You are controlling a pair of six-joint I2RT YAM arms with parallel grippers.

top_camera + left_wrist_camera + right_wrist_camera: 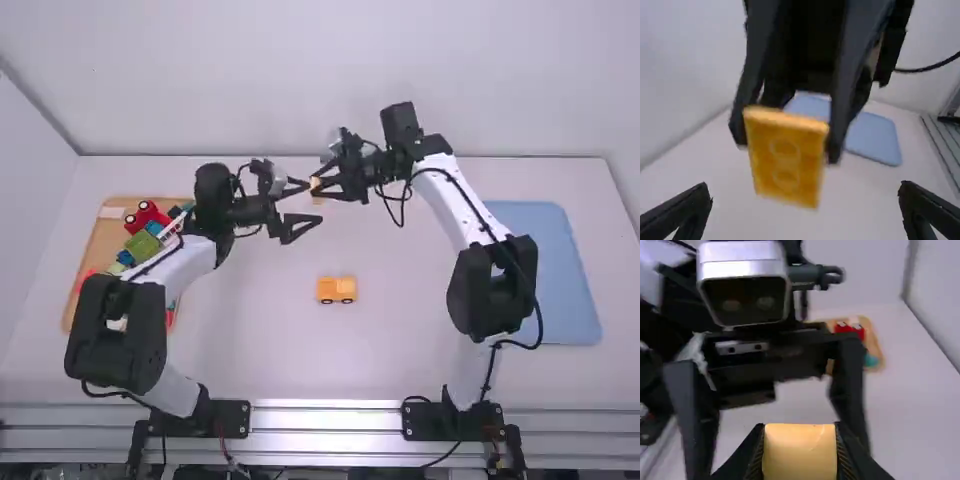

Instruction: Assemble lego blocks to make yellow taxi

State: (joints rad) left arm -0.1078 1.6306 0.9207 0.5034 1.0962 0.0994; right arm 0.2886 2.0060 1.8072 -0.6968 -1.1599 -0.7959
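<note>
High over the middle of the table, my right gripper [318, 187] is shut on a yellow block [317, 190]. My left gripper [306, 206] faces it from the left, open, with the block near its fingertips. In the left wrist view the yellow block [785, 157] shows two round outlines and hangs in front of my left gripper [805, 207], whose fingers stand wide apart. The right wrist view has the block [800, 452] between the two fingers of my right gripper [800, 440]. A yellow vehicle-shaped assembly [336, 289] with dark wheels stands on the table, nearer the arm bases.
At the left, partly behind the left arm, a wooden tray [98, 248] holds a red wheeled piece [147, 217], a green block [142, 245] and several others. A blue tray [560, 270] lies on the right, beside the right arm.
</note>
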